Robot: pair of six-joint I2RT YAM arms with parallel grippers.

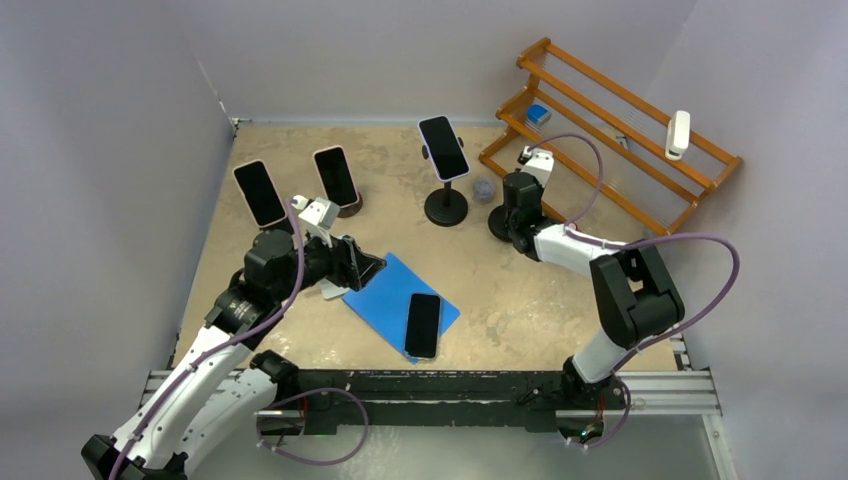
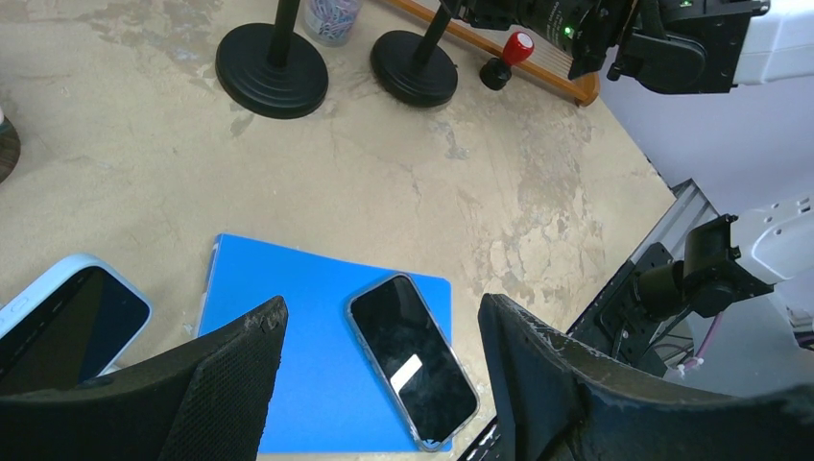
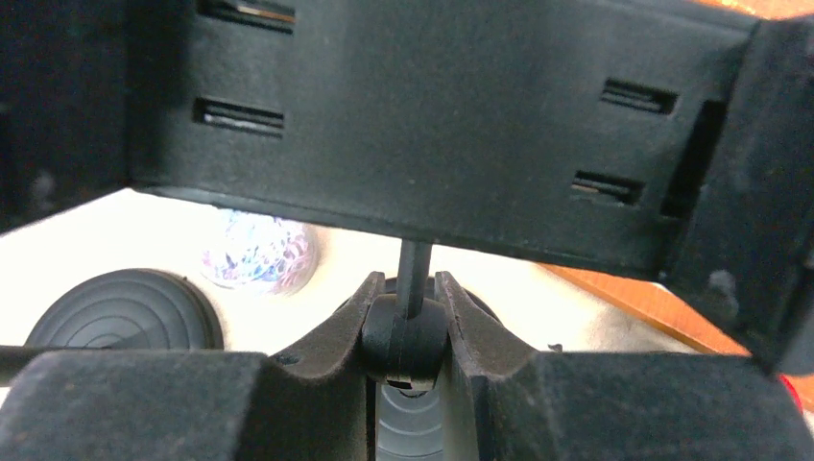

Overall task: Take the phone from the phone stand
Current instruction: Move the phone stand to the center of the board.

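Note:
A dark phone (image 1: 423, 325) lies flat on a blue mat (image 1: 385, 285), and shows in the left wrist view (image 2: 413, 357) on the mat (image 2: 288, 327). My left gripper (image 1: 358, 266) is open and empty above the mat, its jaws (image 2: 381, 305) wide apart over the phone. My right gripper (image 1: 513, 205) is shut on the ball joint (image 3: 405, 336) of a black phone stand (image 1: 497, 222). That stand's black holder plate (image 3: 432, 125) fills the top of the right wrist view; no phone shows on it.
Three other phones sit on stands at the back (image 1: 260, 193), (image 1: 336, 176), (image 1: 444, 147). A phone in a light case (image 2: 67, 317) is propped up on a stand left of the mat. A cup of paper clips (image 3: 259, 252) and a wooden rack (image 1: 620, 130) stand near the right arm.

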